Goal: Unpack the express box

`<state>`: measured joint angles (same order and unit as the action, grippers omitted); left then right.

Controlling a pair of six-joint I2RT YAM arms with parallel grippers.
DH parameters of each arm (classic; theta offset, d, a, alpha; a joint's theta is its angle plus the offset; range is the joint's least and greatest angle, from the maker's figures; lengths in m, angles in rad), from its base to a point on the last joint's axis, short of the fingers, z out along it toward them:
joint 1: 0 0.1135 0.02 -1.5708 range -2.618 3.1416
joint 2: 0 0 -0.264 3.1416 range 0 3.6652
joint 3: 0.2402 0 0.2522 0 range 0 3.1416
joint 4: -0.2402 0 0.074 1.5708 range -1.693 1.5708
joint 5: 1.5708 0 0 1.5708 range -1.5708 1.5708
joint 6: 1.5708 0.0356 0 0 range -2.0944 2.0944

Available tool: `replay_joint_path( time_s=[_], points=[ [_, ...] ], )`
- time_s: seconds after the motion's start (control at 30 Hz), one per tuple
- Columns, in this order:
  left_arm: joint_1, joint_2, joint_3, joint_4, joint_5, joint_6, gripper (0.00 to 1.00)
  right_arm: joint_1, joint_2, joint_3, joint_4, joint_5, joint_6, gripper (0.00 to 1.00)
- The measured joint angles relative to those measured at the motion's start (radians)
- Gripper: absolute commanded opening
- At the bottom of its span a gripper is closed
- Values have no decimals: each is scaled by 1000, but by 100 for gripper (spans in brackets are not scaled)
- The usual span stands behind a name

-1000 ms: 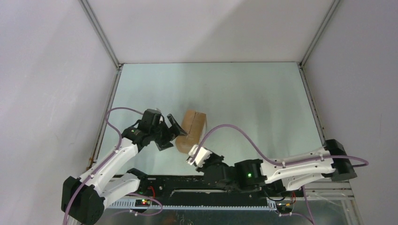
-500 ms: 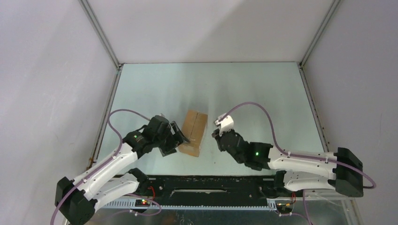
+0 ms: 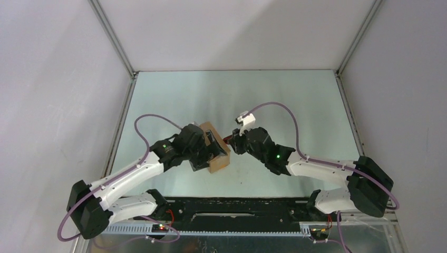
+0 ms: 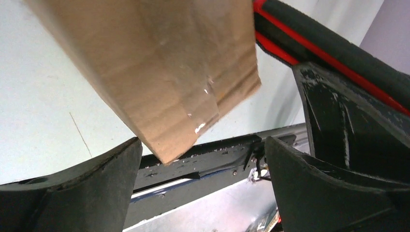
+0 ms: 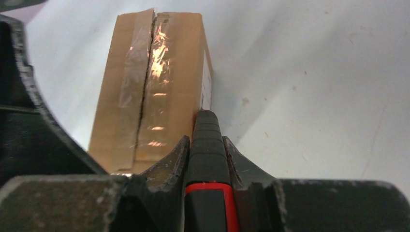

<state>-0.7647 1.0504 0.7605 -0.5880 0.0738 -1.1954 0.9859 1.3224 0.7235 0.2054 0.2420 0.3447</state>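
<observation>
The express box (image 3: 219, 161), a small brown carton, lies on the table between my two grippers. In the right wrist view the box (image 5: 154, 87) shows a taped top seam with a slit along it and a white label (image 5: 207, 82) on its right side. My right gripper (image 5: 205, 145) is shut on the red-and-black utility knife (image 5: 207, 164), whose tip is at the box's near right top edge. My left gripper (image 4: 203, 164) is open, its fingers (image 4: 72, 188) spread wide around the box's near corner (image 4: 159, 72). The knife (image 4: 329, 46) also shows there, beside the box.
The pale green table (image 3: 295, 105) is walled by white panels with metal frame rails (image 3: 113, 39). The black base rail (image 3: 237, 216) runs along the near edge. Purple cables (image 3: 284, 113) loop above both arms.
My right gripper has swung with the knife from near the base up to the box's right side. My left gripper has moved right, over the box. The box has shifted and turned slightly.
</observation>
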Motion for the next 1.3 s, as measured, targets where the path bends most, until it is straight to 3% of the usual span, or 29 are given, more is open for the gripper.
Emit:
replay_joint_path(
  time_s=[0.17, 0.3, 0.5, 0.67, 0.8, 0.97, 1.17, 1.3],
  points=[
    [1, 9, 62, -90, -95, 9, 100, -4, 5, 36, 42, -50, -4, 0],
    [5, 10, 172, -261, -245, 64, 100, -10, -6, 40, 42, -53, 6, 0],
    [47, 66, 446, -411, -501, 308, 99, -74, -145, 2, -33, -13, 120, 0],
    [172, 171, 478, -365, -587, 506, 100, -111, -357, -141, -52, 23, 315, 0],
    [301, 269, 465, -350, -516, 546, 100, -105, -499, -311, -32, 29, 513, 0],
    [456, 227, 363, -255, -310, 518, 100, -49, -581, -509, 47, 68, 735, 0],
    [463, 172, 242, -116, -121, 467, 100, 56, -549, -637, 246, 167, 939, 0],
    [470, 185, 173, -65, -72, 447, 100, 103, -516, -690, 377, 244, 1030, 0]
  ],
)
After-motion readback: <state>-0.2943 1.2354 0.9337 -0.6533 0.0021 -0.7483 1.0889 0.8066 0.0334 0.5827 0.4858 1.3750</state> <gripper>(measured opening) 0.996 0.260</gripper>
